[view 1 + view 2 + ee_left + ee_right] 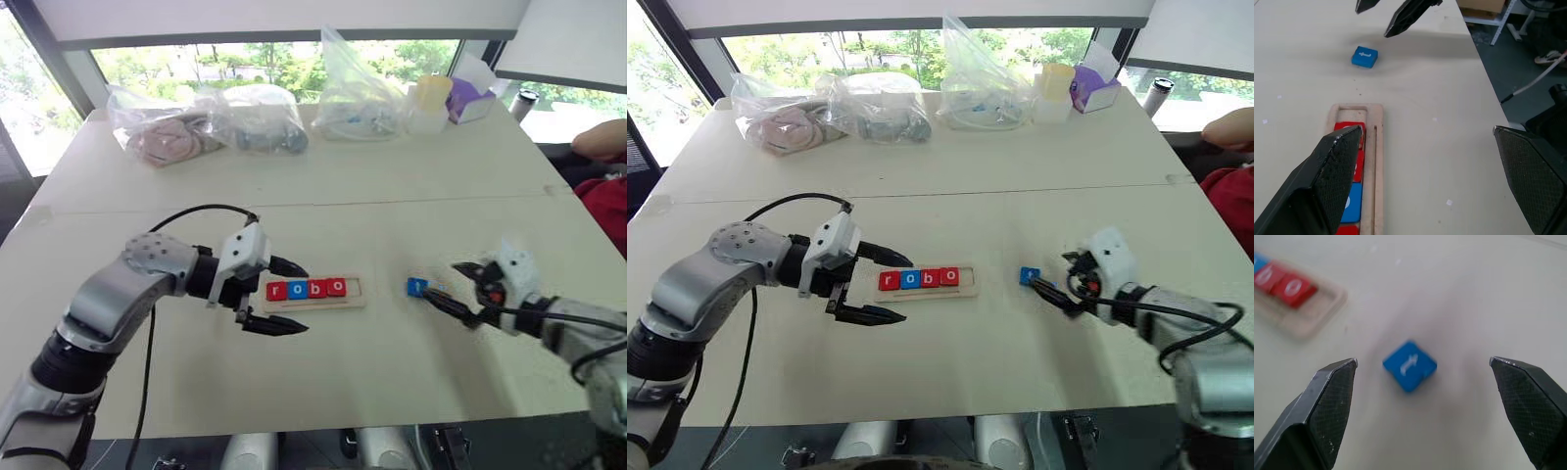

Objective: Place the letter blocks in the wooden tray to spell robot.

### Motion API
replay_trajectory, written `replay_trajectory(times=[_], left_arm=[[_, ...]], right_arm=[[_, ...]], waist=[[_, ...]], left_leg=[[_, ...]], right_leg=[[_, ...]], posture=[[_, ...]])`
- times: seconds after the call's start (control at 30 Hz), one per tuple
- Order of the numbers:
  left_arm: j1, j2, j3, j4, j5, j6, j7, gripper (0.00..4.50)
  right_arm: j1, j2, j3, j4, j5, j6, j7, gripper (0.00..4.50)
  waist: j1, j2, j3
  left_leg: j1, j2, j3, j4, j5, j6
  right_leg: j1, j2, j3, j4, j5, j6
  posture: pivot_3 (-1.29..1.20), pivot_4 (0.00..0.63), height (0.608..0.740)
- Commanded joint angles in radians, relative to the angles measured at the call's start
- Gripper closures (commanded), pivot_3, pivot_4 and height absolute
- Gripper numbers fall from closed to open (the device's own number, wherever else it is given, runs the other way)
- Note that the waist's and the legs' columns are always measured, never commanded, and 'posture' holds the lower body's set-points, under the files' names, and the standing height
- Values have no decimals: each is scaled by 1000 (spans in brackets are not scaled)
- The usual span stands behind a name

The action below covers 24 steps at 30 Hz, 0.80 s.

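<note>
Blue t block (417,286) flat on table, at 3 o'clock of wooden tray (355,298) w/ r-o-b-o | right gripper (464,290) spread beside it, left gripper (278,296) spread, empty | likely light, stiff, slick; pinch opp. side edges.

The left hand (279,297) points toward the robot's right, its two black fingers spread wide, the arm bent at the elbow. The right hand (458,291) points forward-left and slightly down, fingers also apart, holding nothing.
</note>
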Motion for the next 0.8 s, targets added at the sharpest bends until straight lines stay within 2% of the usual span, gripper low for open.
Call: replay_trajectory(times=[0.03,0.17,0.33,0.57,0.67,0.73,0.8], left_arm=[[-7,18,36,-29,-13,9,10,0],[25,30,50,-37,-1,7,38,0],[60,42,66,-67,-11,17,68,0],[100,58,93,-82,-3,8,93,0],[121,71,106,-92,-11,8,94,0],[127,74,111,-96,-16,7,94,0],[128,75,116,-94,-16,2,93,0]], right_arm=[[-46,-66,77,161,-37,-248,155,23],[-151,-92,187,353,-100,-442,233,23],[-280,-83,282,544,-148,-590,298,23],[-362,-74,343,684,-161,-672,362,23],[-365,-71,357,704,-158,-691,386,894],[-365,-67,358,710,-157,-697,388,1806],[-366,-58,356,711,-160,-701,376,2936]], waist=[[-4,0,0],[-3,0,0],[3,0,1],[7,0,0],[6,0,0],[6,0,0],[6,0,0]], left_leg=[[0,0,0,0,0,0],[1,1,0,0,-1,1],[0,0,0,0,-1,1],[0,0,0,1,-1,1],[0,-1,0,1,-1,1],[0,0,0,1,-1,1],[1,0,0,1,0,1]], right_leg=[[0,0,0,1,0,0],[-1,1,1,2,0,-1],[-1,0,1,2,1,-1],[0,-2,1,2,3,-4],[0,-1,1,2,3,-4],[0,-1,1,2,3,-4],[0,-1,1,2,3,-5]], posture=[[0,150,740],[0,150,740],[0,150,740],[0,150,740],[0,150,740],[0,150,740],[0,150,740]])
